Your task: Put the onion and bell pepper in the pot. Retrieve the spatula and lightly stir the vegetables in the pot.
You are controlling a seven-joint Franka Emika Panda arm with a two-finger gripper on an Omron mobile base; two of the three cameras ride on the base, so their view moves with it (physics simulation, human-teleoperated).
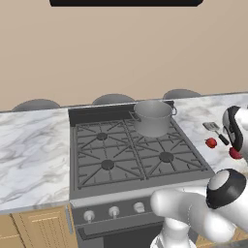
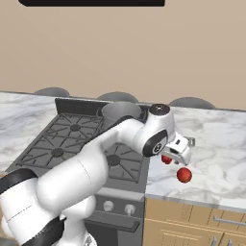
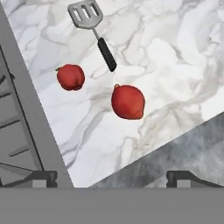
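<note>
The end effector (image 3: 112, 177) hangs above the marble worktop (image 3: 175, 52) with its fingers (image 3: 41, 177) wide apart and nothing between them. Below it in the hand view lie two red vegetables, well apart from each other. The larger, with a small point at one end, is the onion (image 3: 127, 102). The smaller, with a dark stem spot, is the bell pepper (image 3: 70, 77), nearer the stove edge. Just past them lies the spatula (image 3: 92, 30), its slotted grey blade away from the hand and its black handle pointing between the two vegetables. In the right base view the hand (image 2: 177, 149) hovers over the worktop just right of the stove (image 2: 72, 139). The pot (image 1: 153, 117) stands on the stove's rear right burner, well apart from the vegetables.
</note>
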